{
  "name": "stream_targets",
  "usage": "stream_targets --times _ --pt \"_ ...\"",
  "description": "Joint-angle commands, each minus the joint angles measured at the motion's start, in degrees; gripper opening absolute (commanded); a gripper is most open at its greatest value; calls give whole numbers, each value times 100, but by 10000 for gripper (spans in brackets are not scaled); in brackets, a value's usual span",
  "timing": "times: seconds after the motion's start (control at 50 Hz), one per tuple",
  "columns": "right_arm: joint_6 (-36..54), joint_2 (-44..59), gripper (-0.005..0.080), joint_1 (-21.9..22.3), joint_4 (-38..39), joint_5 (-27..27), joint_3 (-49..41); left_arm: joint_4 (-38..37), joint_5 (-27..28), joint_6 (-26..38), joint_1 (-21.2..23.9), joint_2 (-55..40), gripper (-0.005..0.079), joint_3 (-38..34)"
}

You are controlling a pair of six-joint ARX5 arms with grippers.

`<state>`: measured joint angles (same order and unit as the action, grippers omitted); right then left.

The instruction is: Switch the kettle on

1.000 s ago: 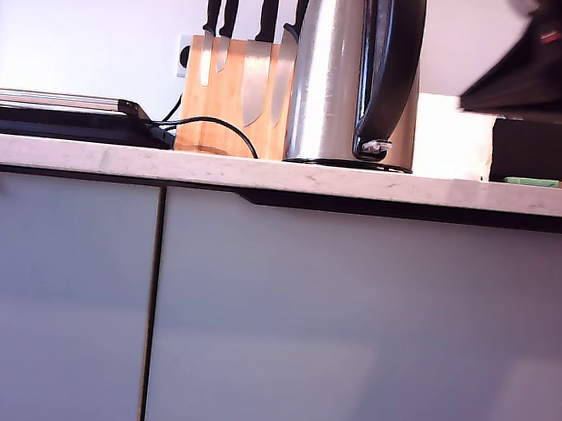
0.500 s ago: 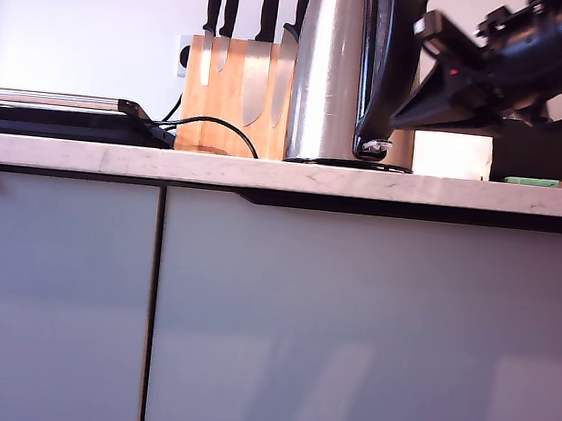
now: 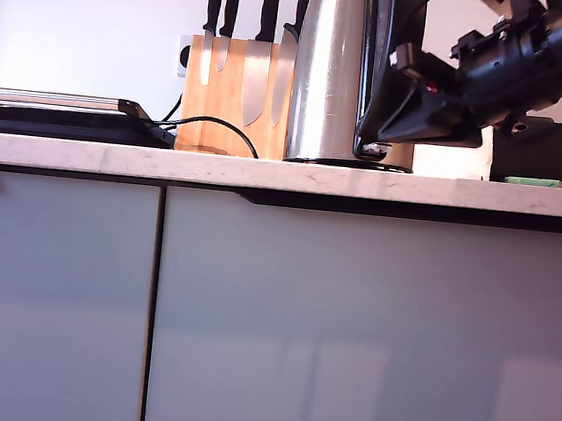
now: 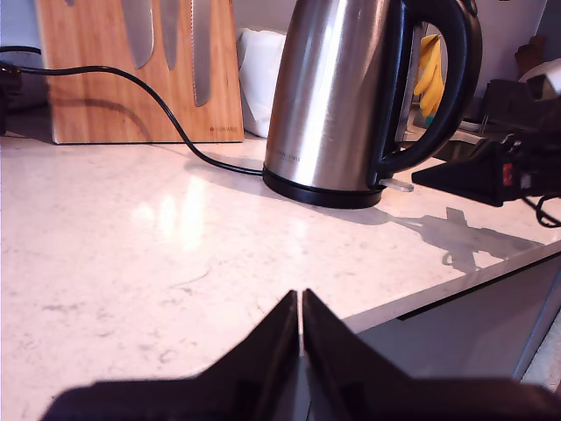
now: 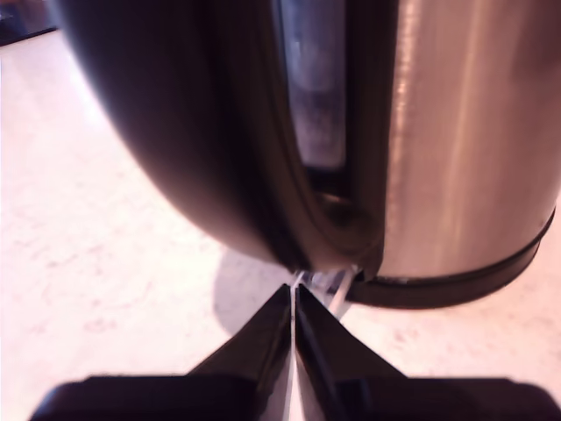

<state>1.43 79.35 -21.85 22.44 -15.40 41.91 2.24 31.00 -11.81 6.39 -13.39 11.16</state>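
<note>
The brushed steel kettle (image 3: 330,75) stands on the pale worktop (image 3: 86,156) with its black handle (image 3: 407,43) turned to the exterior view's right. My second gripper (image 3: 368,131) reaches in from that side, shut with nothing held, its tip at the handle's foot. In the second wrist view the shut tips (image 5: 292,294) sit just below the handle (image 5: 175,132), beside the small clear switch (image 5: 337,288). My first gripper (image 4: 301,300) is shut and empty, low over the worktop and well back from the kettle (image 4: 337,96). From there I see the switch (image 4: 399,184) and my second gripper (image 4: 419,175) close to it.
A wooden knife block (image 3: 235,95) stands behind the kettle to the exterior view's left. A black cable (image 4: 158,96) runs across the worktop to the kettle's base. A flat black appliance (image 3: 60,117) lies at the exterior view's far left, a black box (image 3: 533,152) at its right.
My second arm has come down and leftward in the exterior view, from the upper right to the foot of the kettle's handle. The kettle has not moved.
</note>
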Motion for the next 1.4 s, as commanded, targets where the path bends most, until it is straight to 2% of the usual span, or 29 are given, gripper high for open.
stream_targets --times 0.0,0.48,1.04,1.26,1.38 --pt "15 63 -11 -26 57 90 33 81 -2 31 26 -50 -15 98" --pt "35 63 -11 -15 26 245 33 81 -2 31 26 -50 -15 98" --pt "15 179 -11 -26 -560 236 33 81 0 28 26 -48 -15 98" --pt "11 94 -11 -35 -24 192 33 79 2 26 26 -48 -15 98" --pt "11 -101 -11 -120 -31 195 33 79 2 28 26 -48 -13 98"
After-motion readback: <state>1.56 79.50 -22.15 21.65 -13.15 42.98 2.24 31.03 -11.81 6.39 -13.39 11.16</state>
